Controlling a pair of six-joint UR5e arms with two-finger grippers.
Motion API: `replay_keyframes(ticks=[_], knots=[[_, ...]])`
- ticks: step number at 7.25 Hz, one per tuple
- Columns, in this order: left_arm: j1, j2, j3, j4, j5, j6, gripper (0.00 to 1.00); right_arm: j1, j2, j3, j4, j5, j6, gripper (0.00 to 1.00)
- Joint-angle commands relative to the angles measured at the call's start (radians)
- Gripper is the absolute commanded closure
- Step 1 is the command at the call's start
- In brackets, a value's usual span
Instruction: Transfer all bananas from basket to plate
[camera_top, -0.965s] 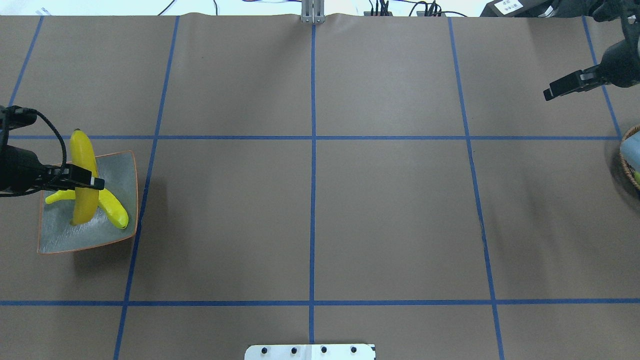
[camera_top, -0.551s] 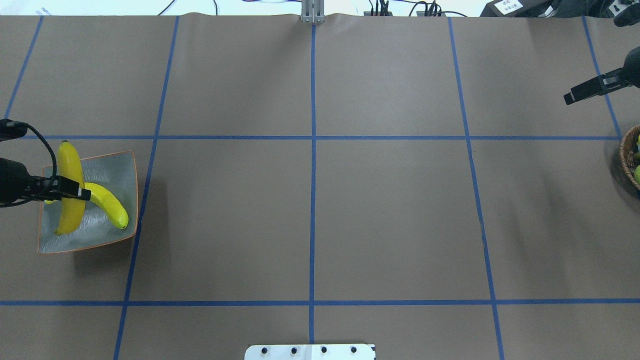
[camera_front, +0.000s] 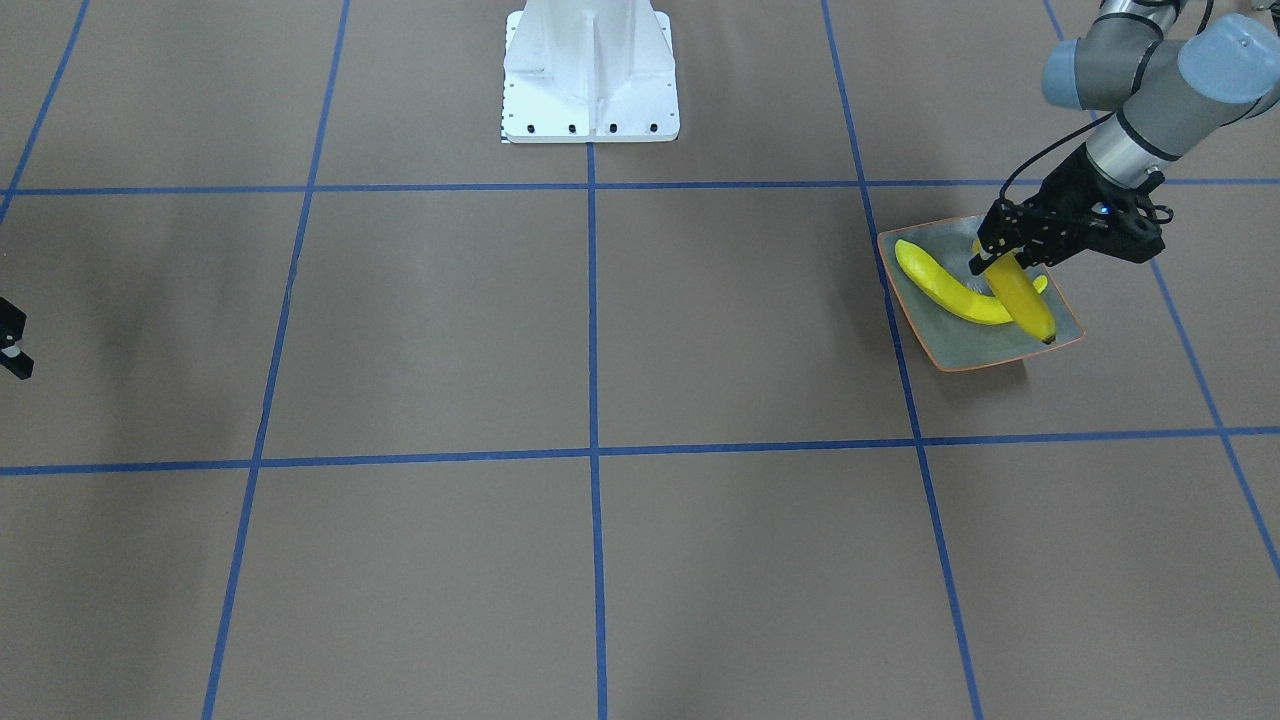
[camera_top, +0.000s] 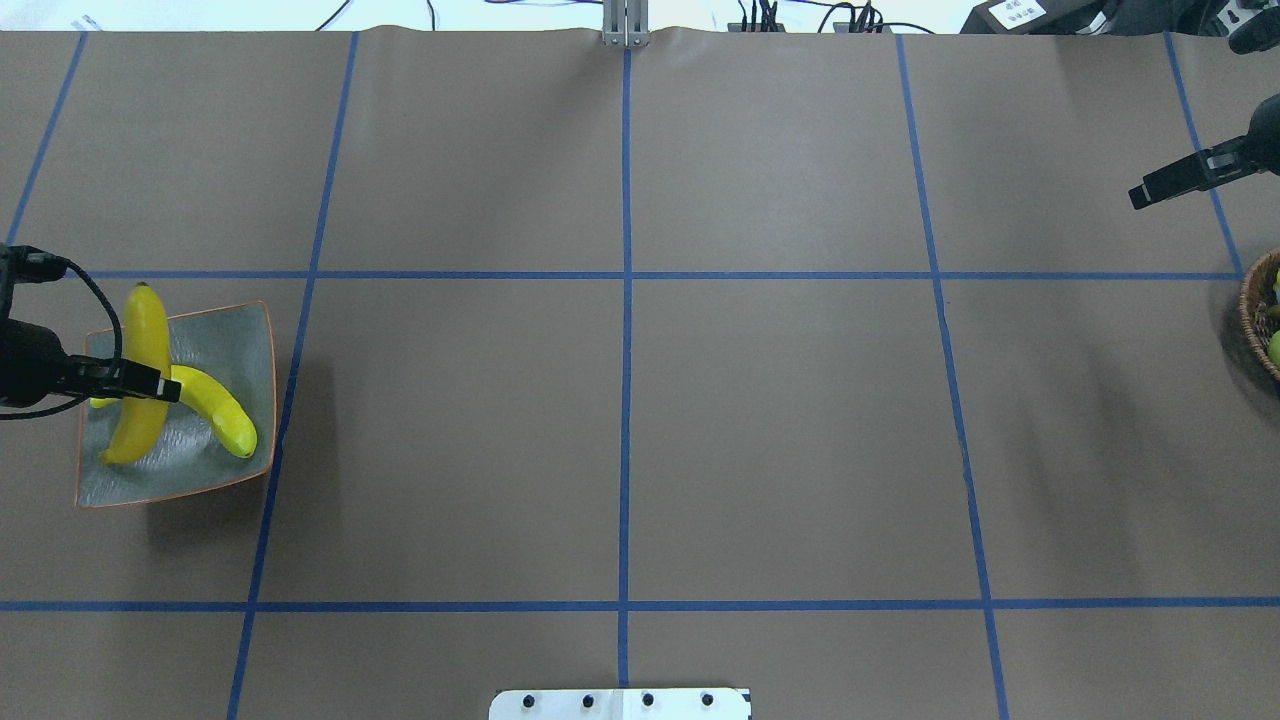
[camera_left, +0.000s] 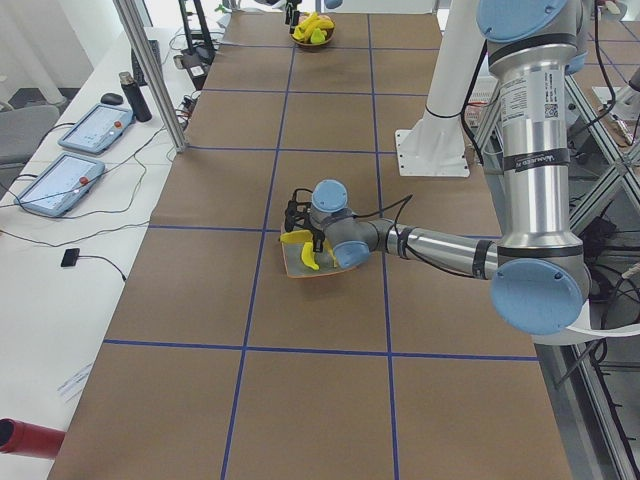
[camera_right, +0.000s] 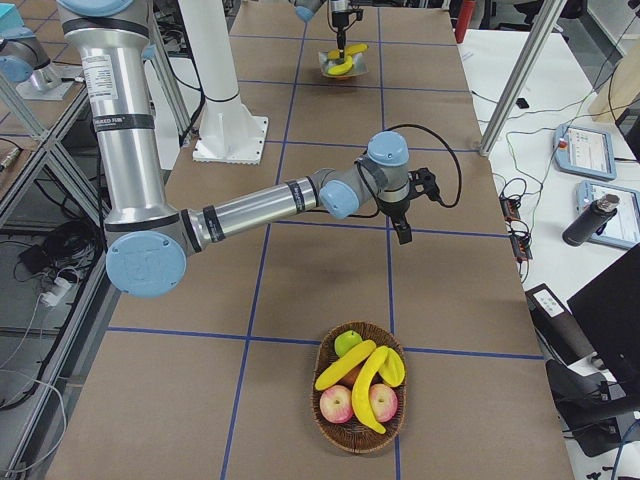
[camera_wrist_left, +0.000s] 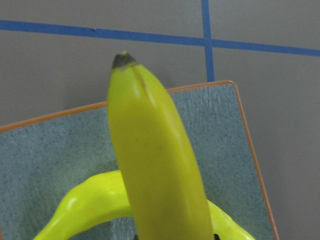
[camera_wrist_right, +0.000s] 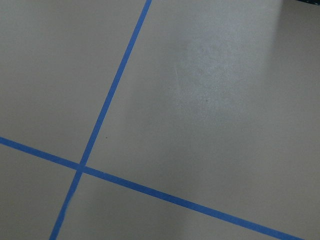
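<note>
Left jaws: we grip a banana (camera_top: 145, 330) over the plate (camera_top: 245, 340).
Right jaws: wide open, empty.
Risk: its tip overhangs — released, it may slide onto the worktop (camera_top: 620, 420).

Left arm (camera_front: 1125, 140): enters the overhead view at 9 o'clock, forearm near level, wrist low. Left gripper (camera_top: 160, 386): points toward 3 o'clock, jaws clamped across the middle of a banana (camera_top: 148, 330). Right arm (camera_right: 250, 208): stretched out, at 2 o'clock overhead. Right gripper (camera_top: 1145, 193): held off the table, fingers pointing toward 8 o'clock; jaws wide open.
</note>
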Motion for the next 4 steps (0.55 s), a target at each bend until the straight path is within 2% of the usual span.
replay_keyframes(ticks=[1, 4], knots=[[0.000, -0.006, 0.001, -0.001, 0.002, 0.009, 0.00, -0.001, 0.001, -0.002, -0.001, -0.001, 0.002, 0.00], [-0.018, -0.017, -0.048, -0.001, -0.015, 0.020, 0.00, 0.005, -0.017, -0.005, 0.003, -0.001, -0.008, 0.00]])
